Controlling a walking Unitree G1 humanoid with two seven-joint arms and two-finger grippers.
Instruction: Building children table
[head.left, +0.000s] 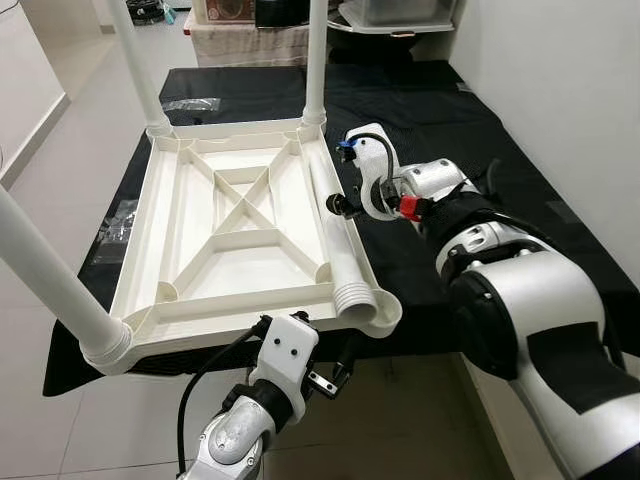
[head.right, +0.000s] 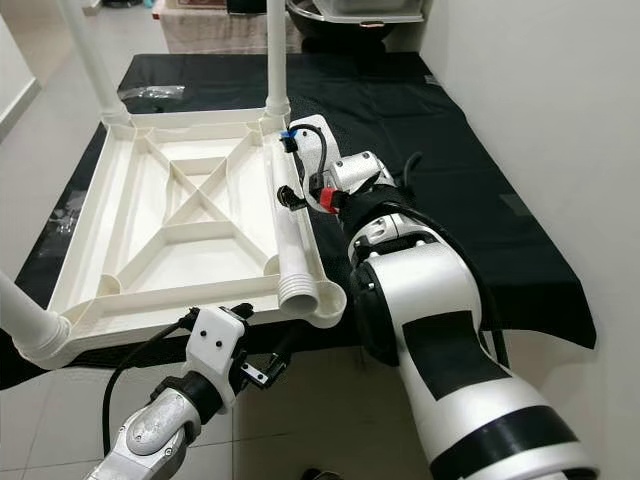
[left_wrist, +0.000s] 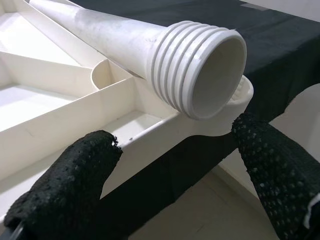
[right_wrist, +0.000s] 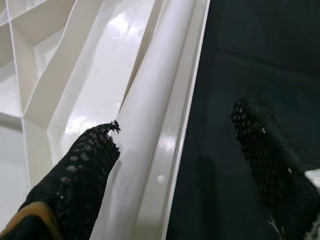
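A white plastic children's table top (head.left: 240, 300) lies upside down on a black-covered surface. Three white legs stand in its corner sockets: far left (head.left: 135, 60), far right (head.left: 316, 60) and near left (head.left: 50, 275). A loose fourth leg (head.left: 340, 255) lies along the right rim, and its threaded end (left_wrist: 200, 65) rests by the near right corner socket (head.left: 385, 310). My left gripper (left_wrist: 176, 134) is open just below that corner, in front of the near rim. My right gripper (head.left: 335, 203) is open over the loose leg's middle, with one finger (right_wrist: 90, 160) against the leg.
The black cloth (head.left: 450, 110) stretches to the right and back of the top. Clear plastic bags lie at the far left (head.left: 190, 103) and the left edge (head.left: 115, 225). A white wall (head.left: 580, 90) runs close on the right. Boxes (head.left: 250, 25) stand behind.
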